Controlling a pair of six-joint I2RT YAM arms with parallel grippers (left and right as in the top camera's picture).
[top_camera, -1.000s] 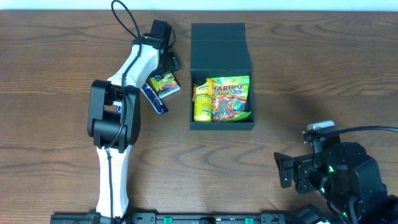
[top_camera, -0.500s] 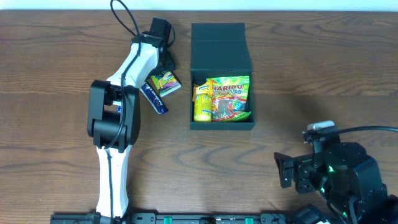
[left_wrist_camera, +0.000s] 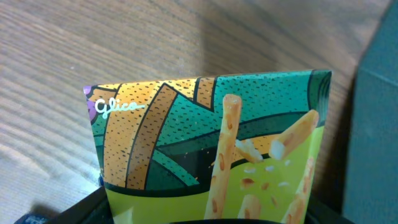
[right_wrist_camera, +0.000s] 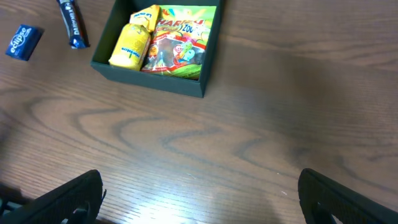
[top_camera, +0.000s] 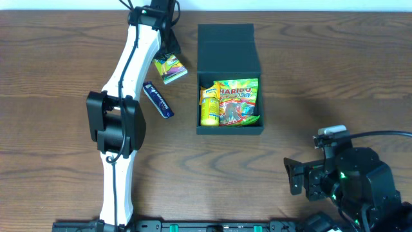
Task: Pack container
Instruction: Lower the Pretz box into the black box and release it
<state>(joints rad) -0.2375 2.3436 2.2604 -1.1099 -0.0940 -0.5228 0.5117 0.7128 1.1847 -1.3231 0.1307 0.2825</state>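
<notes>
so the left gripper is clamped on the light, crinkly green-and-orange snack packet, the right gripper gapes wide, and that stiff dark teal-black cardboard box looks light, I'd grab it by the flap lid edge.

Light: soft, even, from above; brown wood-grain table with a patch of glare. Shadows: faint, beside the dark teal-black matte square cardboard box. Focus: green-and-orange glossy snack packet sharp (box wall beside it soft); right gripper fingers blurred at frame corners.
</notes>
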